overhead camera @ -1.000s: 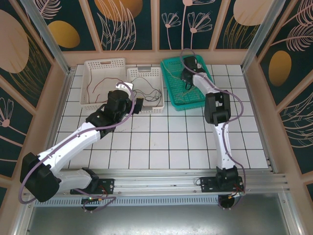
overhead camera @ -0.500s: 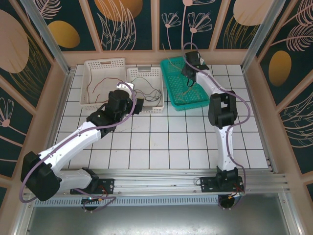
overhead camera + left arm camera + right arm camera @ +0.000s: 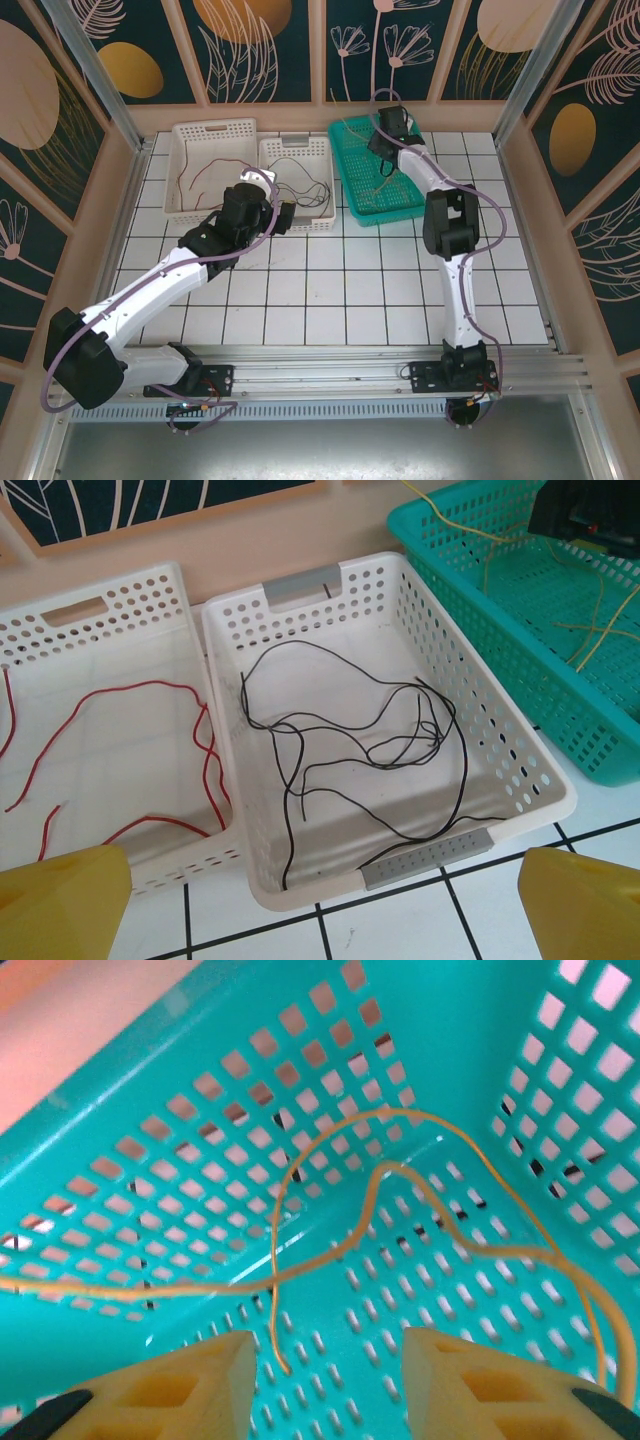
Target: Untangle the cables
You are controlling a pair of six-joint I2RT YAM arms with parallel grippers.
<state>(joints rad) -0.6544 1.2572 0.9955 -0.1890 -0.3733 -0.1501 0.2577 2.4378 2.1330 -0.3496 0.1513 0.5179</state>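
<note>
The cables lie sorted in three baskets. A red cable (image 3: pixel 130 695) snakes across the left white basket (image 3: pixel 130 585), and a black cable (image 3: pixel 350 740) loops loosely in the middle white basket (image 3: pixel 420 850). A yellow cable (image 3: pixel 380 1175) rests in the teal basket (image 3: pixel 200 1020). My left gripper (image 3: pixel 325 920) is open, hovering in front of the middle basket's near rim with nothing between its fingers. My right gripper (image 3: pixel 325 1380) is open above the teal basket's floor; the yellow cable's free end hangs between the fingers (image 3: pixel 170 1390), close to the left one, ungripped.
From above, the two white baskets (image 3: pixel 175 205) and the teal basket (image 3: pixel 345 170) stand side by side at the back of the white tiled table (image 3: pixel 330 290). My left gripper (image 3: pixel 268 185) reaches the middle basket; my right gripper (image 3: pixel 382 140) is at the teal basket's far end.
My right gripper has risen a little and opened wider, letting go of the yellow cable. The left arm has stayed put.
</note>
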